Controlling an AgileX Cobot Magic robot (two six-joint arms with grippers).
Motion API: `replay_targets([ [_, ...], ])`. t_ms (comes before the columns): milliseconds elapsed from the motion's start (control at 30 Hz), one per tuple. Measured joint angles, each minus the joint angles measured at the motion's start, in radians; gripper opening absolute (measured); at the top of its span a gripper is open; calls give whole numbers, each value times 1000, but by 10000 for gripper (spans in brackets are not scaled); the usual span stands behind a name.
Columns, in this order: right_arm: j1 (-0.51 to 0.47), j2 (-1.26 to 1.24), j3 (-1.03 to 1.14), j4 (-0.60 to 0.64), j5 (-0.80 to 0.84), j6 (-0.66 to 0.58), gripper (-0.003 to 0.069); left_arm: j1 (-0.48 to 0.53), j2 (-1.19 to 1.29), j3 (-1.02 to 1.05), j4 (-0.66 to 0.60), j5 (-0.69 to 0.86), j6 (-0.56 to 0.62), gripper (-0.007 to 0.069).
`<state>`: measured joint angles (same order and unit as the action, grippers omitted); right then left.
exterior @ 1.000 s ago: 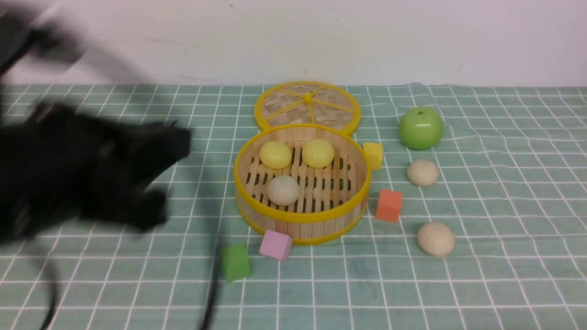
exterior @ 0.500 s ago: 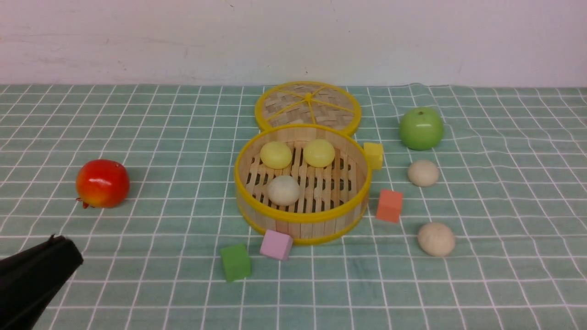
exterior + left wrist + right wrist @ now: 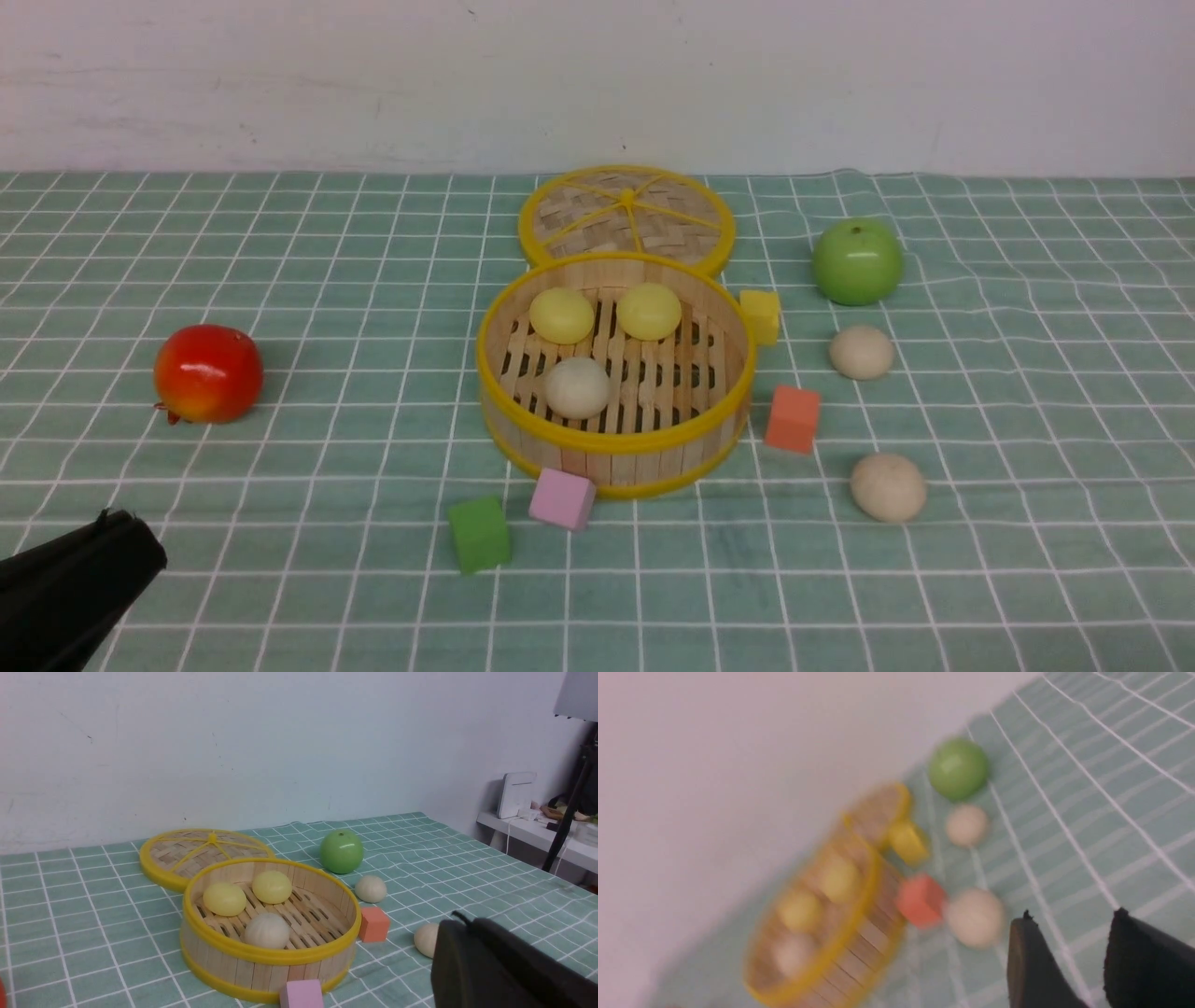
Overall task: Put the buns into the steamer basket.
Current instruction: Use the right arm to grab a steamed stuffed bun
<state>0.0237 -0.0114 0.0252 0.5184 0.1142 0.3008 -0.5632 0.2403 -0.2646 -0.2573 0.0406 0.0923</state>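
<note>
The steamer basket (image 3: 611,446) stands mid-table with two pale yellow buns (image 3: 561,315) (image 3: 649,311) and one beige bun (image 3: 577,387) on its slatted floor. Two more beige buns (image 3: 861,352) (image 3: 888,486) lie on the cloth to its right. My left gripper (image 3: 131,537) hangs in the air at the front left corner, shut and empty, far from the basket. My right gripper (image 3: 1071,917) does not show in the front view. Its blurred wrist view shows the jaws open with nothing between them, still well away from the nearer beige bun (image 3: 975,917).
The woven lid (image 3: 625,213) lies behind the basket. A green apple (image 3: 856,261) is at the back right and a red pomegranate (image 3: 207,373) at the left. Yellow (image 3: 761,315), orange (image 3: 793,419), pink (image 3: 561,498) and green (image 3: 479,534) cubes ring the basket.
My left arm has swept away from the basket's left side down to the front left corner, uncovering the pomegranate. The buns and basket have not moved.
</note>
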Motion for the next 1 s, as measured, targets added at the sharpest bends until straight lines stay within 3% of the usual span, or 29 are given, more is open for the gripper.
replay_targets([
  [100, 7, 0, -16, 69, -7, 1, 240, 0, 0, 0, 0, 1, 0, -13],
  [200, 48, 71, -128, 65, 132, -105, 227, 0, 0, 0, 0, 1, -1, -13],
  [367, 106, 455, -496, -59, 509, -346, 155, 0, 0, 1, 0, 2, -1, -13],
  [533, 108, 897, -756, -198, 737, -413, 68, 0, 0, 1, 0, 2, -1, -12],
  [767, 186, 1320, -966, -270, 705, -418, 20, 0, 0, 1, 0, 2, -1, -11],
  [933, 229, 1483, -1065, -332, 668, -382, 55, 0, 0, 1, 0, 2, -1, -8],
  [1000, 237, 1585, -1121, -357, 657, -353, 117, 0, 0, 1, 0, 2, -1, -5],
])
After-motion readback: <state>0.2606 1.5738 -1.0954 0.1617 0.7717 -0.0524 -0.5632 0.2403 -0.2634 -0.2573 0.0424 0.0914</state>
